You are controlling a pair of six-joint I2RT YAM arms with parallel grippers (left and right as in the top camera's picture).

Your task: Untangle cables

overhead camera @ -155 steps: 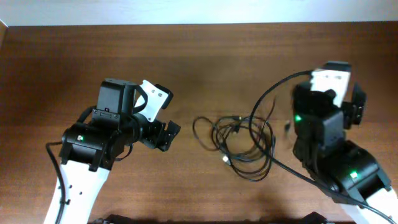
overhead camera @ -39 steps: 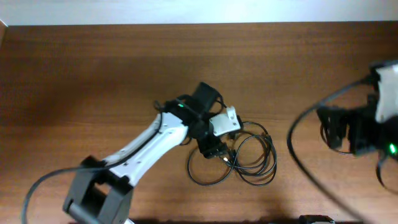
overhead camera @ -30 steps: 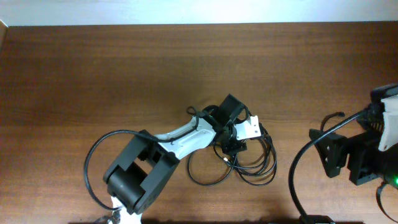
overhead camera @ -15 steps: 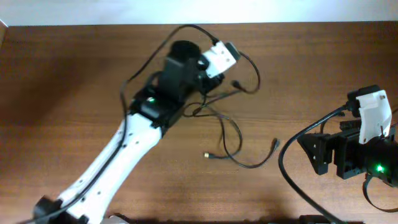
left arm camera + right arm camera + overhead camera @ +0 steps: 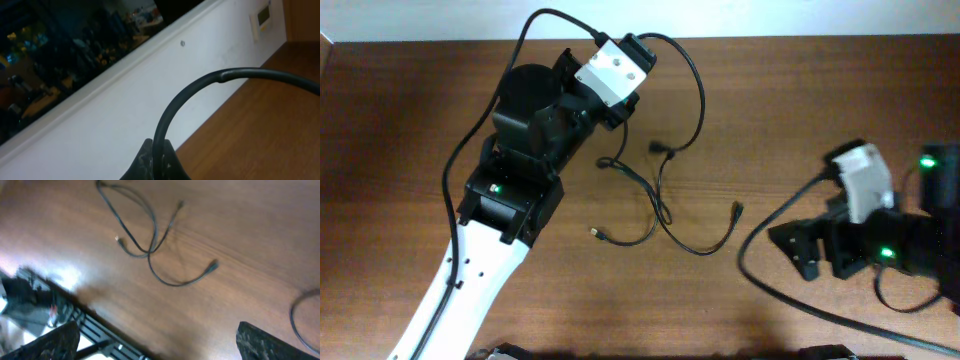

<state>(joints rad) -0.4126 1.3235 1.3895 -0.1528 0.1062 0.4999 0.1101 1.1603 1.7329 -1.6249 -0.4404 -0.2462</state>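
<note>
Loose black cables (image 5: 662, 205) on wooden table (image 5: 800, 110), one in left pincer (image 5: 156, 152)

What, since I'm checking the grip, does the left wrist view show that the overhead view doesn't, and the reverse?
Only the left wrist view: the left tool shut on a cable, which arches up and to the right from the fingertips, with a white wall behind.

Only the overhead view: the loose cables lying on the table, their plug ends free, and the right tool off to the right, not touching them.

Both: the held cable and the wooden table.
</note>
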